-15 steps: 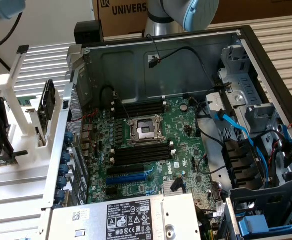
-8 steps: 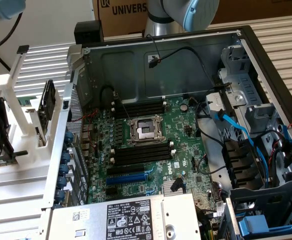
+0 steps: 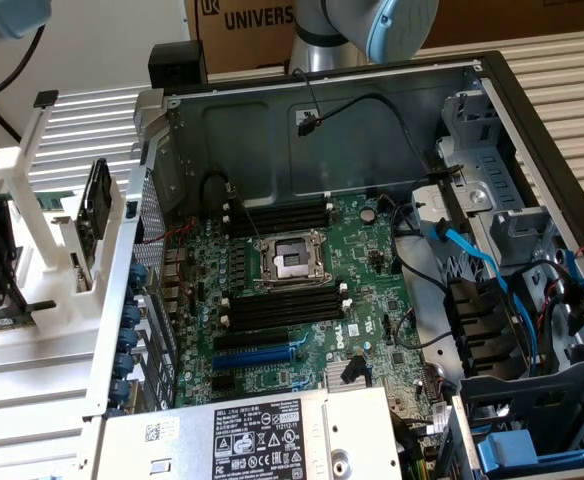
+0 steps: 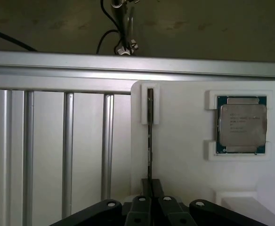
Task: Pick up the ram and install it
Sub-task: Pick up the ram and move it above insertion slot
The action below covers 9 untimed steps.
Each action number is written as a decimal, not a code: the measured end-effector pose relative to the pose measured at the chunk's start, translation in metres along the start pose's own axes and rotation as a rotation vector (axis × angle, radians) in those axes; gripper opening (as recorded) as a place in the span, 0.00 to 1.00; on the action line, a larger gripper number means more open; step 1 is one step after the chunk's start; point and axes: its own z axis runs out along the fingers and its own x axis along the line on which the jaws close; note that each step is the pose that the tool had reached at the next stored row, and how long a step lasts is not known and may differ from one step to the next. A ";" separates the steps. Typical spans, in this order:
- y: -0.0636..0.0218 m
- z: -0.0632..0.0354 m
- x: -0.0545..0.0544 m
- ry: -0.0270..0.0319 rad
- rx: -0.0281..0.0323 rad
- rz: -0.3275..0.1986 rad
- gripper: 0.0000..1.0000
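The ram (image 4: 149, 136) is a thin stick seen edge-on, standing in a slot of the white holder (image 4: 184, 155). My gripper (image 4: 151, 190) sits over its near end, and the two fingers are pressed against either side of the stick. In the exterior view the gripper (image 3: 0, 300) hangs at the far left over the white fixture (image 3: 42, 330), outside the computer case. The motherboard (image 3: 302, 300) lies inside the open case, with long black memory slots (image 3: 277, 215) above and below the processor socket (image 3: 290, 262).
A square silver processor chip (image 4: 241, 125) rests in a recess of the white holder beside the ram. Upright white posts (image 3: 27, 160) rise from the fixture. The case wall (image 3: 122, 300), blue cables (image 3: 472, 260) and a power supply (image 3: 262, 440) crowd the case.
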 end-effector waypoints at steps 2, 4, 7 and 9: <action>0.0000 0.0000 0.000 -0.0001 0.0000 0.000 0.12; 0.0000 0.0000 0.000 0.0000 0.0000 0.000 0.12; 0.0002 -0.0001 0.000 0.0000 0.0000 0.000 0.12; 0.0006 -0.0003 0.000 0.0000 0.0000 0.000 0.12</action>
